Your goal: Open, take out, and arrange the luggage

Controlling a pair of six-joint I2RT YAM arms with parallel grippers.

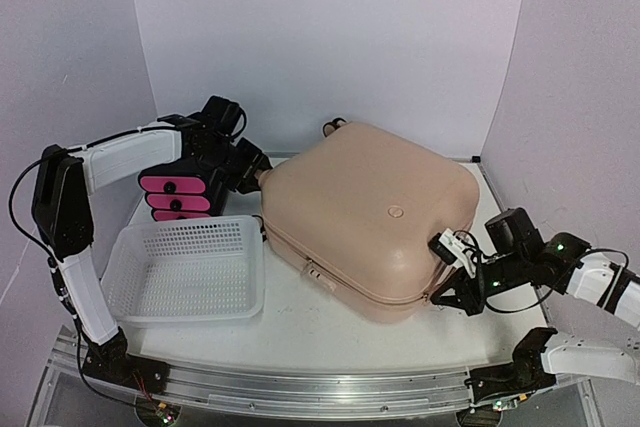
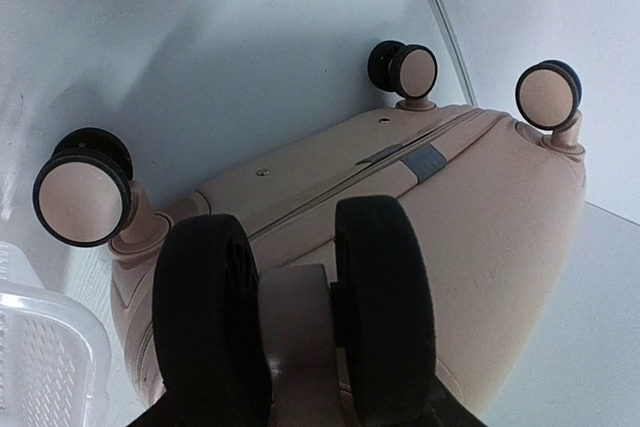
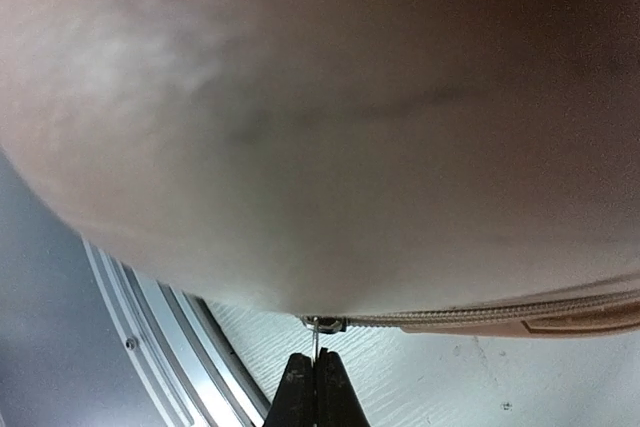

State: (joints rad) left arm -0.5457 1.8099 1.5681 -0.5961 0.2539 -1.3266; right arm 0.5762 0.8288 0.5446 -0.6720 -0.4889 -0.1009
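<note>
Pinching zipper pull (image 3: 316,339) at luggage's (image 1: 365,207) 5 o'clock corner with right jaws; left jaws half open, likely clamped on a wheel; risking slipping off if tugging off-line.

1. Suitcase (image 1: 370,212): plain peach-pink shell, no print; zip tape (image 3: 480,315) is the same peach.
2. Wheels (image 2: 85,202): black tyres, peach hubcaps.
3. Tab (image 2: 425,160) across the suitcase seam: grey.
4. Zip pull (image 3: 317,332): silver.
5. Basket (image 1: 180,317): white, fine mesh of holes.
6. Drawer box (image 1: 175,197): black frame, hot-pink fronts, black knobs.
7. Arms (image 1: 125,157): white covers, black joints; right gripper (image 3: 314,362) is black.
8. Table (image 1: 320,327): white.
9. Walls (image 1: 330,37): pale lilac-white.
10. Rail (image 1: 300,387): silver.
</note>
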